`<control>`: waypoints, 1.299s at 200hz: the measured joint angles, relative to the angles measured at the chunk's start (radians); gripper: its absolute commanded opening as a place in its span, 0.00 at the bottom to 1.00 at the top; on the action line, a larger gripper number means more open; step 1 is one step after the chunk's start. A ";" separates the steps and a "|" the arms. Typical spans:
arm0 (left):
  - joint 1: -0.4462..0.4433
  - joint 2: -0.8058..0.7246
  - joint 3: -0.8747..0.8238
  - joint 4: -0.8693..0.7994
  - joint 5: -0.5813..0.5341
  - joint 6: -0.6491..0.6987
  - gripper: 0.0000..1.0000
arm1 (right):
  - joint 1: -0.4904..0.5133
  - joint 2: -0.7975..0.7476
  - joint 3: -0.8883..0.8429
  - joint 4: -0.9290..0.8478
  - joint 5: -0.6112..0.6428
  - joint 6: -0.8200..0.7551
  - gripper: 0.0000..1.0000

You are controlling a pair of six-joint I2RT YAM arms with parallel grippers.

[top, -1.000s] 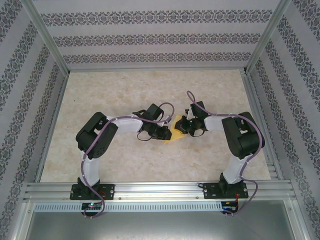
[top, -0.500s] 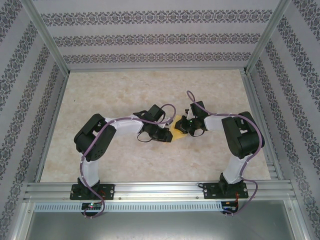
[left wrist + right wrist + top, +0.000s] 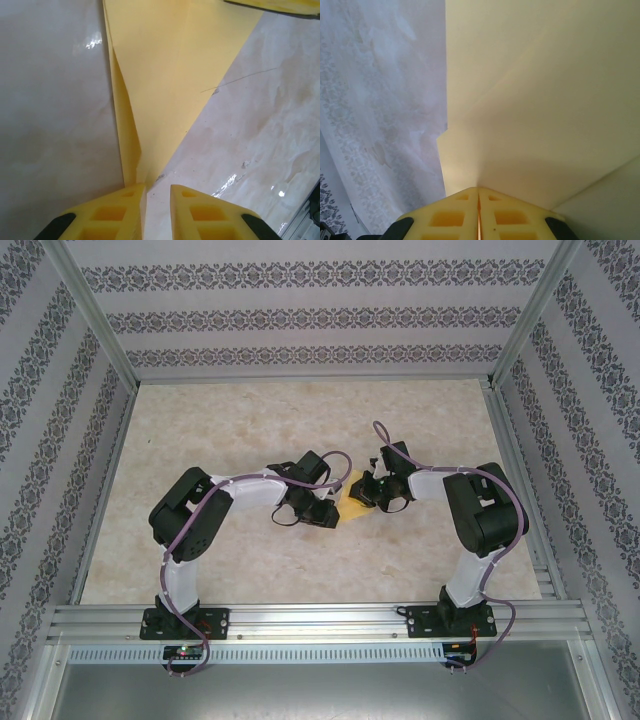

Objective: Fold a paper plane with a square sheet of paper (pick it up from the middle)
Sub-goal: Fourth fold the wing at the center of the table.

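Meeting over the middle of the pale marbled table (image 3: 250,420), two robot arms flank a partly folded yellow-orange sheet of paper (image 3: 352,506) at the table's centre. The right gripper (image 3: 479,191), just right of the table's centre, has its jaws pressed together on the sheet's edge. The left gripper (image 3: 156,189), just left of centre, has its jaws slightly apart, with the sheet's pointed tip reaching one finger.

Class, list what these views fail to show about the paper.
- Paper, top view: left end effector and right end effector cover most; folds too small.
- Left wrist view: top edge cuts it off; fingers hide whether its tip is gripped.
- Right wrist view: paper blurred, cut off by edges.
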 measured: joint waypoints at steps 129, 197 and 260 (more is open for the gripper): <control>0.001 -0.020 -0.016 0.107 0.069 -0.039 0.17 | -0.006 0.010 0.006 0.001 -0.015 -0.011 0.09; 0.001 0.026 -0.002 0.089 0.032 -0.043 0.16 | -0.006 0.011 0.010 -0.003 -0.016 -0.011 0.09; 0.001 0.026 0.003 0.078 -0.003 -0.042 0.15 | -0.006 0.013 0.010 -0.003 -0.016 -0.014 0.09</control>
